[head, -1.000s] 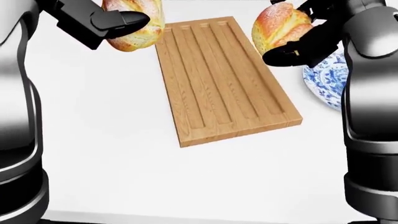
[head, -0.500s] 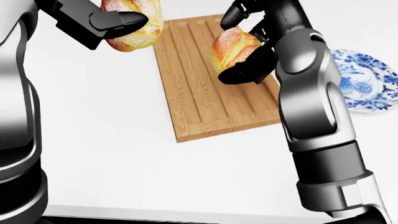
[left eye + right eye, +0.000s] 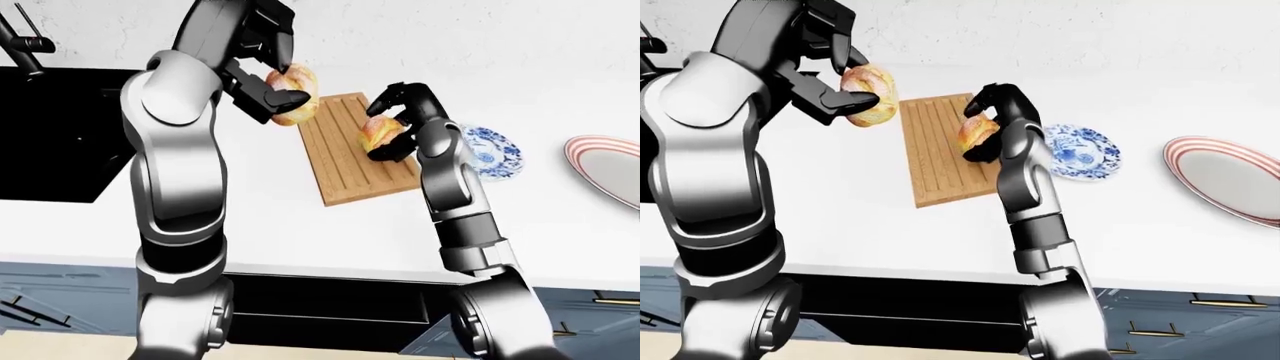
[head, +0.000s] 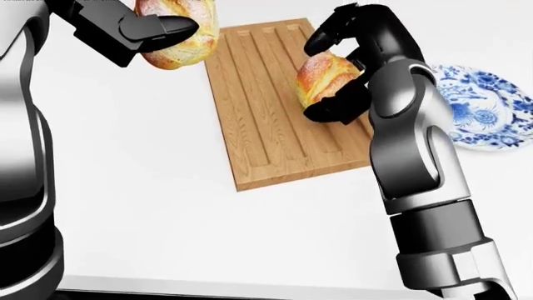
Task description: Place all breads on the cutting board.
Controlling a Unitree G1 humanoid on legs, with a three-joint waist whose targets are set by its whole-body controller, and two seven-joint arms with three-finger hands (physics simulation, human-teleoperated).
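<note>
Two bread rolls are in play, one in each of our hands, and only the right one is at the cutting board [image 4: 283,103] so far. Our right hand [image 4: 345,69] has its fingers opening round the right roll [image 4: 325,76], now at the right half of the board, which suggests we are about to let go of it on the grooved wood; whether it touches the surface we cannot tell. Our left hand [image 4: 137,28] grips the left roll [image 4: 179,34] raised beside the board's upper left corner in the head view, over the white counter [image 4: 150,206] and not over the board, so we judge it is waiting its turn while the right side goes first. We count one board, lying at a slant on the counter, and two plates: a blue patterned plate [image 4: 487,115] just right of the board, and a red-rimmed plate [image 3: 1225,176] well apart at the right edge of the right-eye view. One dark sink [image 3: 50,135] sits at the left. No other bread shows.
</note>
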